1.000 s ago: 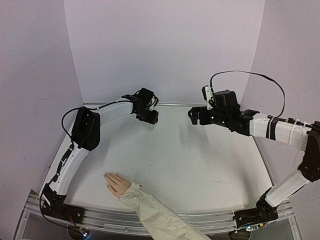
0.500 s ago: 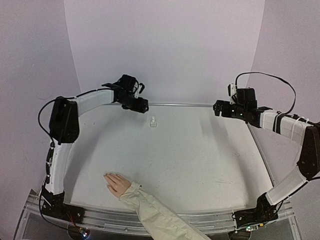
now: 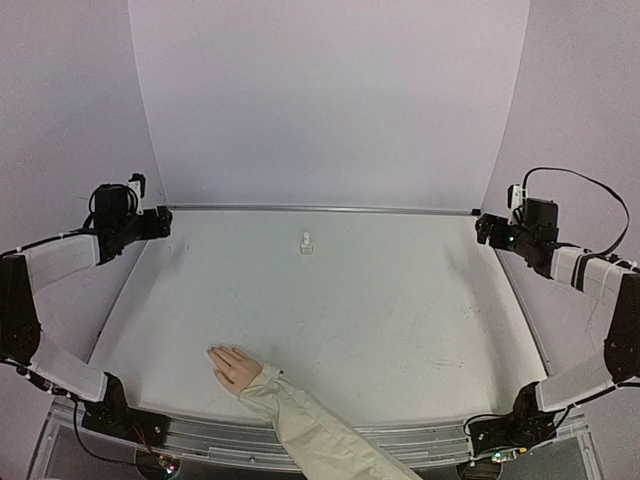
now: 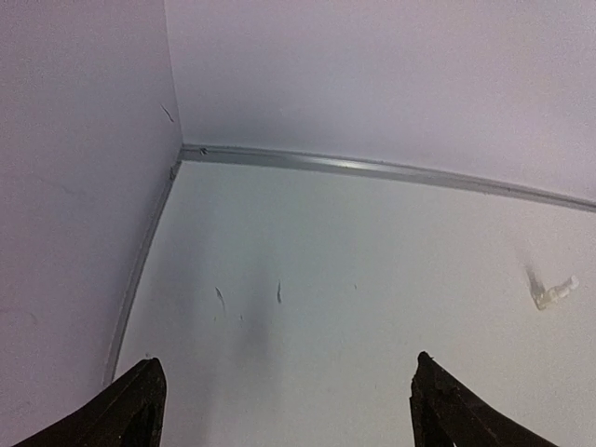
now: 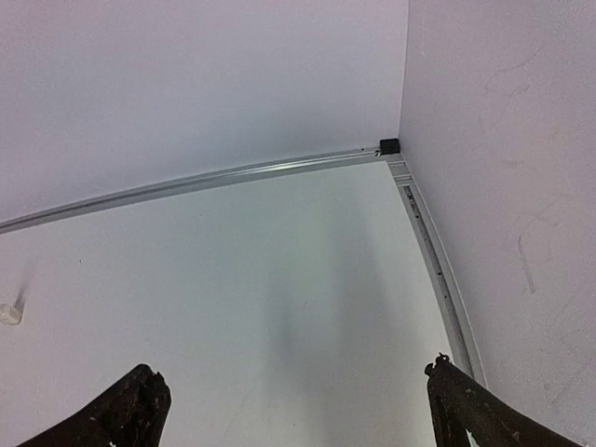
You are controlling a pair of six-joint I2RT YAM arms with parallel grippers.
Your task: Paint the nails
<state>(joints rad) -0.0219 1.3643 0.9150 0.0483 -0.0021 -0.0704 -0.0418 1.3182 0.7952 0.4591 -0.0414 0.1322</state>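
The pale pink flat hand (image 3: pixel 233 366) with a cream fabric sleeve (image 3: pixel 310 430) lies on the table at the front left; its nails are too small to make out. A small white bottle (image 3: pixel 306 243) stands near the back middle of the table and shows at the right edge of the left wrist view (image 4: pixel 551 294) and at the left edge of the right wrist view (image 5: pixel 9 313). My left gripper (image 3: pixel 158 222) is open and empty at the far left edge of the table, by the back corner. My right gripper (image 3: pixel 487 228) is open and empty at the far right edge.
Lilac walls close in the white table (image 3: pixel 380 320) at the back and on both sides. A metal rail (image 4: pixel 372 168) runs along the foot of the back wall. A small black block (image 5: pixel 388 145) sits in the back right corner.
Both arms have swung outward from the back middle of the table to the side walls. The left gripper has left the white bottle standing alone.
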